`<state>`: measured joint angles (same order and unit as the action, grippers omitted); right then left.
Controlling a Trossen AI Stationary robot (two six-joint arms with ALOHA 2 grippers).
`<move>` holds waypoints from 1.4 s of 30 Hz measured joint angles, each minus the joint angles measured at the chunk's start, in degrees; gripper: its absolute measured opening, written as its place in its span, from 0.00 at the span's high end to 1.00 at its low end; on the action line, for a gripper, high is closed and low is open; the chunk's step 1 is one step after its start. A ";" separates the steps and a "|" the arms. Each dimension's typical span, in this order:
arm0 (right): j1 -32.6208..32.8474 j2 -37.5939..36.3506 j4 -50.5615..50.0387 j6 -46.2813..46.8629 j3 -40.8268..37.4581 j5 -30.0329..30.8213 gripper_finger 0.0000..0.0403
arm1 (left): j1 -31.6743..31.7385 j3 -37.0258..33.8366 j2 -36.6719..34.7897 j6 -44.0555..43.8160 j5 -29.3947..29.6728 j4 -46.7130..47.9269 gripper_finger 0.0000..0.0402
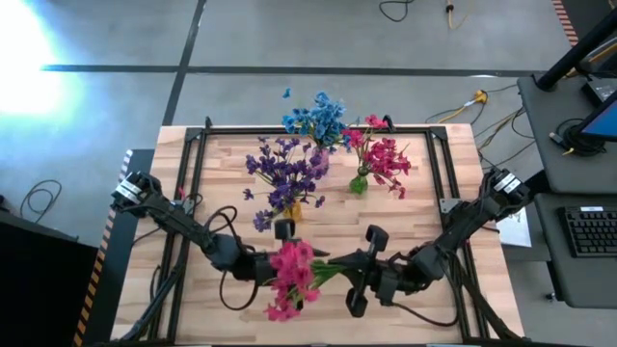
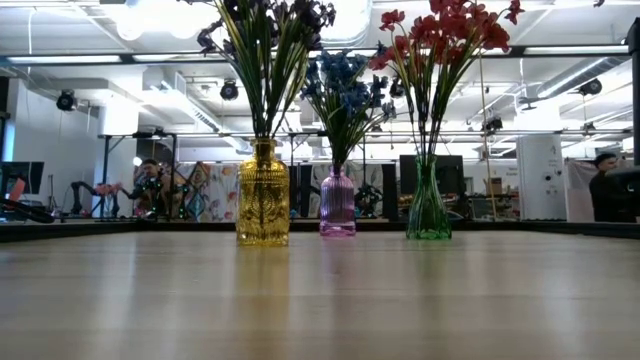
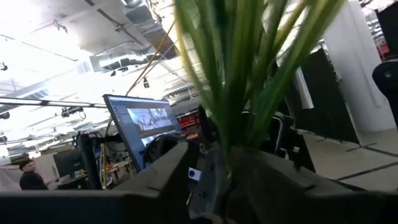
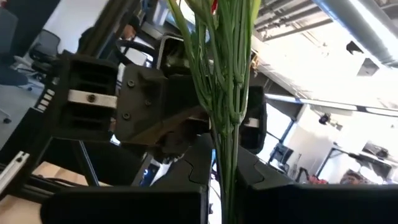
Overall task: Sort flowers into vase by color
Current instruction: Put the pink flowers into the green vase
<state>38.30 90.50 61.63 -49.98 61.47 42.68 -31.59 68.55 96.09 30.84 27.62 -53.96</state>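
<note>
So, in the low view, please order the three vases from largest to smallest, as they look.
1. Yellow vase, widest and tallest.
2. Green vase.
3. Purple vase, though it may stand farther back, so this is unsure.

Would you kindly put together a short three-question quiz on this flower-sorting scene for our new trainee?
1. True or false: the yellow vase holds the purple flowers.
2. Which vase holds the blue flowers? A) the green vase B) the purple vase C) the yellow vase
3. Fill in: the bunch of pink flowers lifted between the left gripper and the right gripper has its stems gripped by the ____ gripper's shut jaws.

Key: 1 true; 2 B; 3 right.
</note>
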 joint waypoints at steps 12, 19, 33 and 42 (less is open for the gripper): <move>-0.09 -0.45 0.41 -0.03 -0.04 0.90 0.97 | -0.02 -2.25 -0.11 -1.95 1.88 0.03 0.60; -0.47 -0.59 -0.93 -0.79 -0.04 0.87 0.97 | 0.02 -1.16 -0.15 -1.95 -1.38 0.06 0.45; -0.71 -0.79 -5.49 1.73 0.06 2.69 0.94 | 0.15 -0.22 -0.15 0.15 2.78 -0.08 0.93; -0.09 -1.16 -19.41 12.71 4.22 11.81 0.63 | 0.16 0.42 -0.28 0.59 10.52 2.52 0.96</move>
<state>38.21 89.34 42.22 -37.28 65.69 54.49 -31.44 68.97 95.81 31.42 38.14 -51.45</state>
